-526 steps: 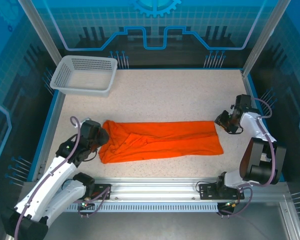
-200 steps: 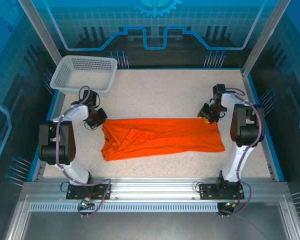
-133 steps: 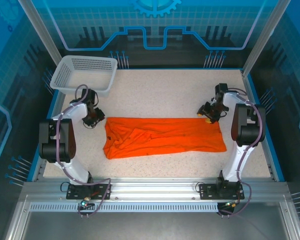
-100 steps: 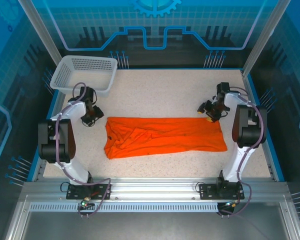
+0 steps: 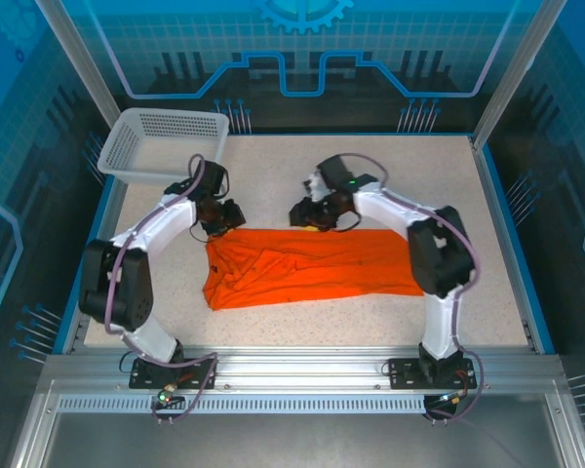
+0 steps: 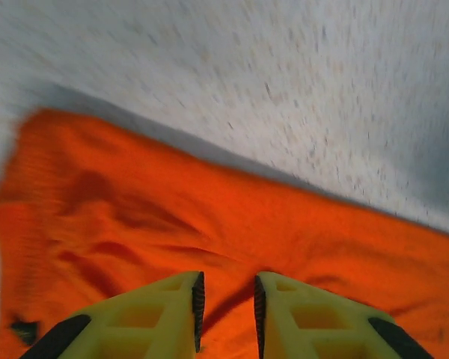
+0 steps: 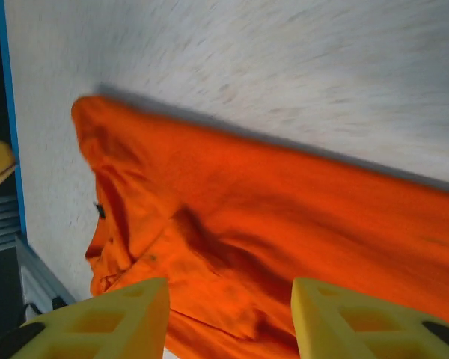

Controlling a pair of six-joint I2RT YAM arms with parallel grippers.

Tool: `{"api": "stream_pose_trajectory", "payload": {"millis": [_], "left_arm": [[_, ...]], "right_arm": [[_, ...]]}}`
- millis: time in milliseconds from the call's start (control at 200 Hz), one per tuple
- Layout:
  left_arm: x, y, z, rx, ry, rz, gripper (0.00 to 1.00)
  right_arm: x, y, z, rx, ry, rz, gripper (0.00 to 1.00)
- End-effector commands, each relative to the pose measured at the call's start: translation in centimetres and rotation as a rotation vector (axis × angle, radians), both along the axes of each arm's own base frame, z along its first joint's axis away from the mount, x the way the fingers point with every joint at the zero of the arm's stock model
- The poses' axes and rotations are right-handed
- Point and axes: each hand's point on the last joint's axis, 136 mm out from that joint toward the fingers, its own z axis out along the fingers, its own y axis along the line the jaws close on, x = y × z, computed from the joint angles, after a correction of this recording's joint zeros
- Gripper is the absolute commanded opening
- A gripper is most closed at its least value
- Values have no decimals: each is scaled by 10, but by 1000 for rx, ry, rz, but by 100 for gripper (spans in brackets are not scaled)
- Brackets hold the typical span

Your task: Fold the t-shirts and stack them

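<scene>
A bright orange t-shirt (image 5: 312, 268) lies folded into a long strip across the middle of the table, its left end bunched and wrinkled. My left gripper (image 5: 226, 220) hovers at the strip's far left corner. In the left wrist view its yellow fingers (image 6: 226, 307) stand a narrow gap apart over the t-shirt (image 6: 209, 217), nothing between them. My right gripper (image 5: 305, 216) is at the far edge near the strip's middle. In the right wrist view it (image 7: 228, 307) is about half open above the t-shirt (image 7: 284, 217).
A white mesh basket (image 5: 166, 146) stands in the far left corner, close behind the left arm. Bare speckled tabletop (image 5: 370, 175) lies beyond the shirt and along its near side. Blue-edged walls bound the table.
Both grippers have swung inward along the shirt's far edge. The right one went from the far right corner to the middle, the left one from beside the left end to its far corner.
</scene>
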Motion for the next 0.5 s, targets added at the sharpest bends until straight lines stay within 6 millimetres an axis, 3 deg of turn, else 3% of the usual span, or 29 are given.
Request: {"api": "stream_pose_trajectory", "payload": {"millis": [0, 145, 200, 225, 320, 495], "left_arm": [[-10, -11, -26, -66, 110, -9, 26], [-9, -9, -45, -39, 159, -37, 26], [-8, -9, -50, -32, 172, -45, 26], [-9, -7, -53, -22, 179, -44, 26], [-11, -1, -61, 3, 194, -42, 26], [-18, 8, -78, 27, 238, -42, 26]], "right_arm": [[-21, 37, -15, -20, 75, 136, 44], [-23, 69, -32, -65, 92, 208, 42], [-19, 74, -32, -73, 82, 208, 42], [-19, 76, -45, -82, 102, 208, 42], [-20, 80, -57, -98, 124, 221, 40], [-27, 85, -64, -116, 127, 262, 39]]}}
